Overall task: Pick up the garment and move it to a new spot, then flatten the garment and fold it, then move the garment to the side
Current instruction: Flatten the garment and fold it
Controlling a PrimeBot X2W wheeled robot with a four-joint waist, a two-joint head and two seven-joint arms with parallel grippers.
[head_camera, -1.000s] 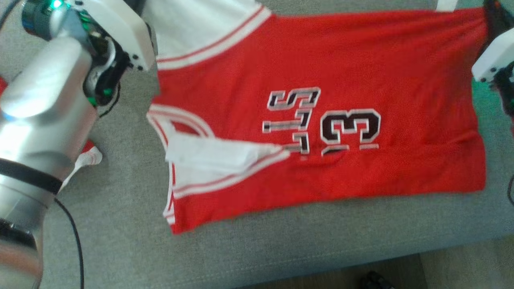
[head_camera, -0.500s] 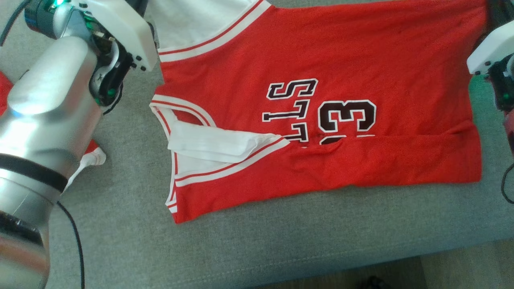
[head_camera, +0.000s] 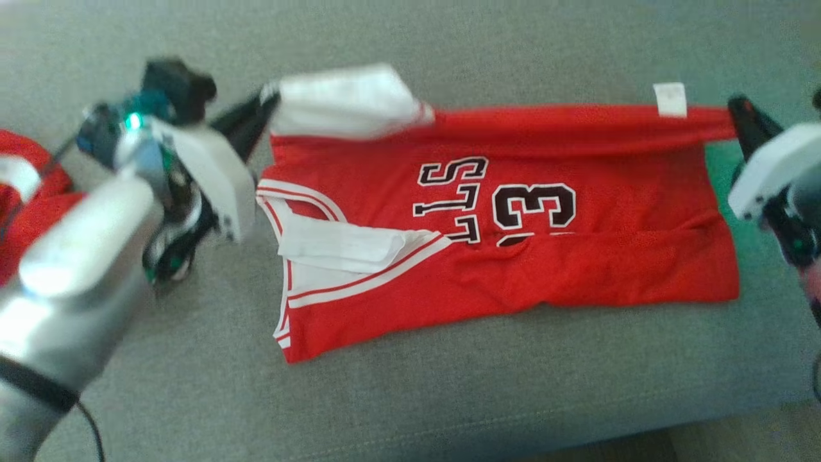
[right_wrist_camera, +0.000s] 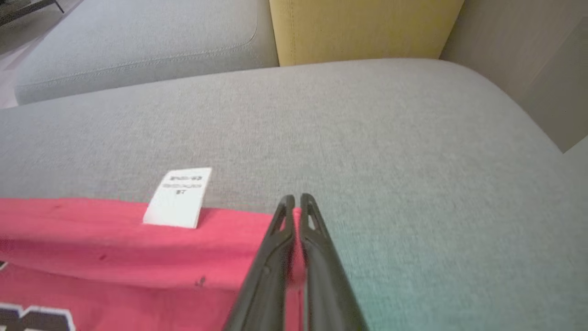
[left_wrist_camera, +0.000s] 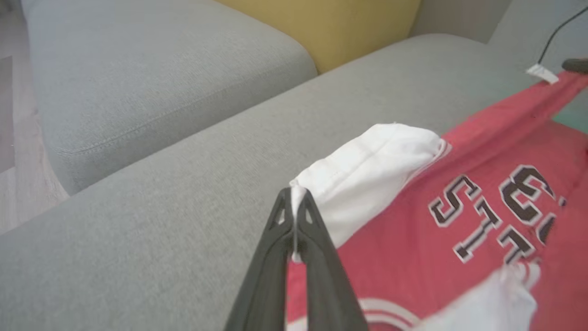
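jersey (head_camera: 609, 269) w/ "lls" & "3", tag (right_wrist_camera: 177, 197) illegible.

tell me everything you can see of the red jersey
The jersey is thin, soft-looking red cloth with white sleeves, red-and-white striped trim, and black letters and a 3 outlined in white. It lies crosswise on the grey sofa, its near side folded over the lower part of the print. Its far edge is pulled taut between the left end effector, shut on a white sleeve, and the right end effector, shut on the red corner beside a white tag.
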